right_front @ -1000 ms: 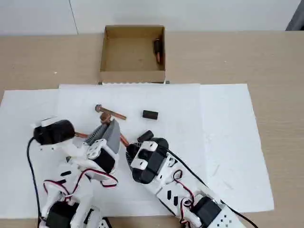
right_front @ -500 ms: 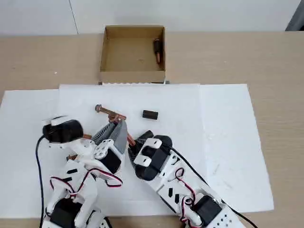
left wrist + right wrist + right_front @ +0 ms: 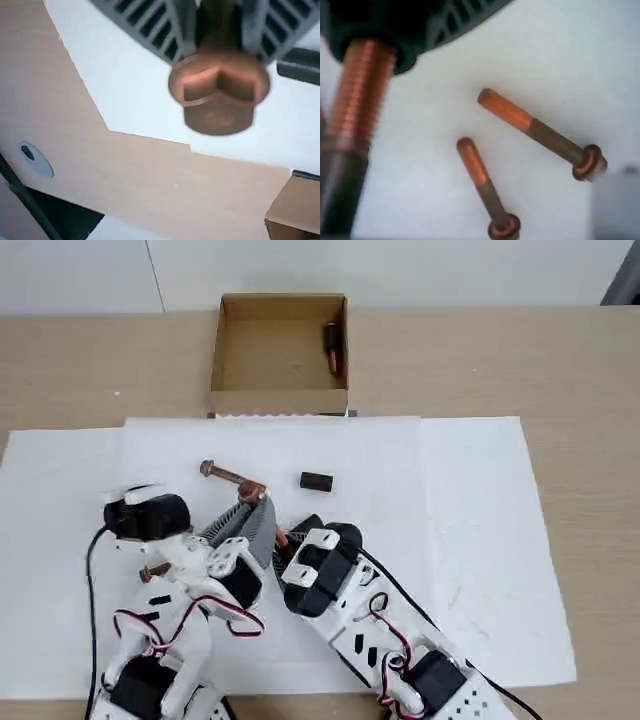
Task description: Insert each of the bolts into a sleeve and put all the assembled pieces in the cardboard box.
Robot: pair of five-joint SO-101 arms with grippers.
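bolt [image 3: 218, 92], clamped near its head in the left pincer [image 3: 254, 508], has swung rightward with it; its threaded end now meets the sleeve [image 3: 370, 30] gripped in the right pincer [image 3: 300, 530]. how deep it sits is hidden.

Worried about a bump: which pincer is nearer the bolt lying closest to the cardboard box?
Left. The left pincer is beside the bolt, at its headless end; the right pincer farther off.

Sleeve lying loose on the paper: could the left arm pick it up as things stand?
Probably not yet: the left hand is shut on a bolt, so it has no free grip. The sleeve itself lies uncovered on the paper.
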